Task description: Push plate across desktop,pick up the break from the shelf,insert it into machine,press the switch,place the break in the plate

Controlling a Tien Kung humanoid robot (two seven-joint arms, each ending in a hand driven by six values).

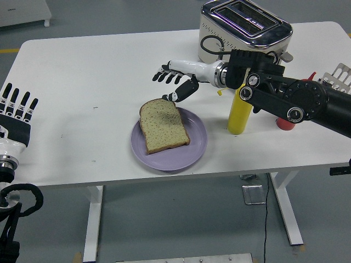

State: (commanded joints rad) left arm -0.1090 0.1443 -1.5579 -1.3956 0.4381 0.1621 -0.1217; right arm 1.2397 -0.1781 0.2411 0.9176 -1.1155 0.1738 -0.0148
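Observation:
A slice of brown bread [163, 126] lies flat on the purple plate [196, 147] near the table's front middle. My right hand [174, 82] hovers just above and behind the bread's far edge, fingers spread and holding nothing. The silver toaster [243, 28] stands at the back right with its slots empty. My left hand [16, 112] rests at the left edge with its fingers straight and apart, off the table.
A yellow squeeze bottle [239, 112] stands right of the plate, under my right forearm. A red bottle [285, 121] sits behind the arm, and a wire shelf [341, 75] shows at the far right edge.

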